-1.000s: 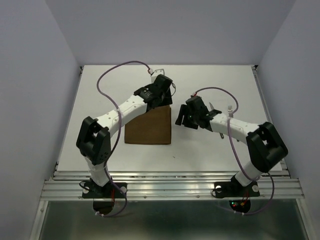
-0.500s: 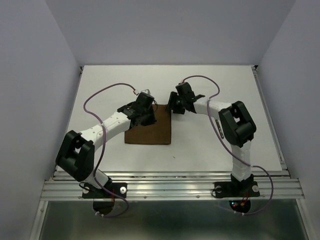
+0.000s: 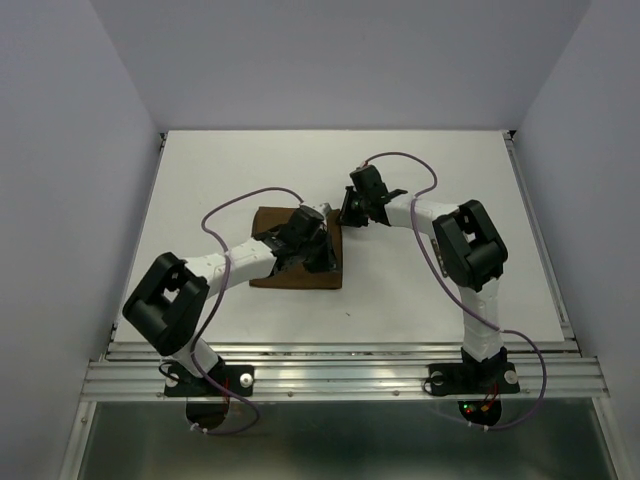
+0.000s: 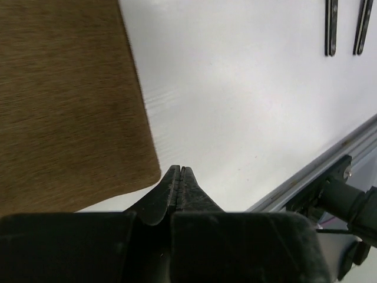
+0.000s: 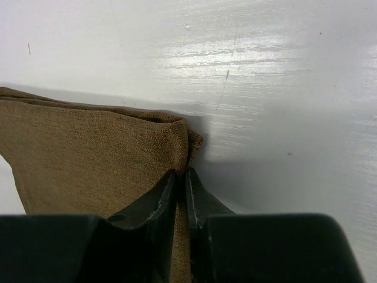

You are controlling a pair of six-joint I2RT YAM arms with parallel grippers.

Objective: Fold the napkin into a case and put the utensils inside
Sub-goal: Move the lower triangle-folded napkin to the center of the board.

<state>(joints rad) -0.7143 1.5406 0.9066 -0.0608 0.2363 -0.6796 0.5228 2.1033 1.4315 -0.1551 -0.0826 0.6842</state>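
Note:
The dark brown napkin (image 3: 290,278) lies folded flat at mid-table. My right gripper (image 3: 343,218) is at its far right corner. In the right wrist view the gripper (image 5: 181,173) is shut on that corner of the napkin (image 5: 88,153), with cloth running between the fingers. My left gripper (image 3: 330,266) reaches across the napkin toward its near right corner. In the left wrist view that gripper (image 4: 178,170) is shut. Its tips sit just beside the corner of the napkin (image 4: 65,100), with no cloth seen between them. Two dark utensil handles (image 4: 331,26) lie side by side on the table beyond. The utensils are mostly hidden in the top view.
The white table (image 3: 420,290) ends in a metal rail (image 3: 340,365) along the near edge. That rail (image 4: 330,159) also shows at the lower right of the left wrist view. Grey walls stand on three sides. The right arm's elbow (image 3: 470,245) stands right of the napkin.
The left arm swung from the napkin's far edge across to its near right part and shut. The right gripper moved in to the far right corner and closed on the cloth.

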